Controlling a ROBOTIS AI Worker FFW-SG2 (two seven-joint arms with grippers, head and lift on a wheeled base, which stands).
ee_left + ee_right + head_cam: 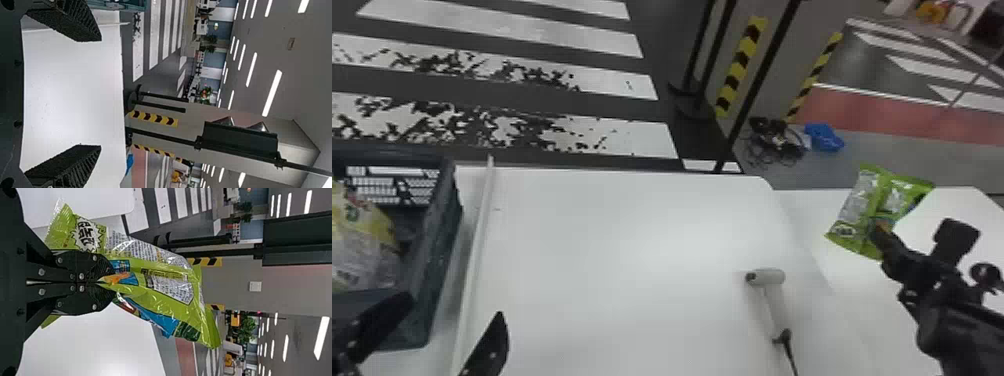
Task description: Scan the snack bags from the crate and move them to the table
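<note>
My right gripper (877, 231) is shut on a green snack bag (864, 200), held above the right part of the white table (632, 240). In the right wrist view, the fingers of my right gripper (103, 282) pinch the green bag (168, 301) near its edge. At the lower left of the head view, my left gripper (452, 325) stands open, one finger over the crate's near edge. The left wrist view has my left gripper (98, 94) with its fingers wide apart and nothing between them. The dark crate (434, 270) at the left holds yellowish snack bags (362, 240).
A white handheld scanner (774, 300) lies on the table right of centre, its cable running to the near edge. A raised white strip (477, 250) runs along the table beside the crate. Black poles (762, 80) stand beyond the far edge.
</note>
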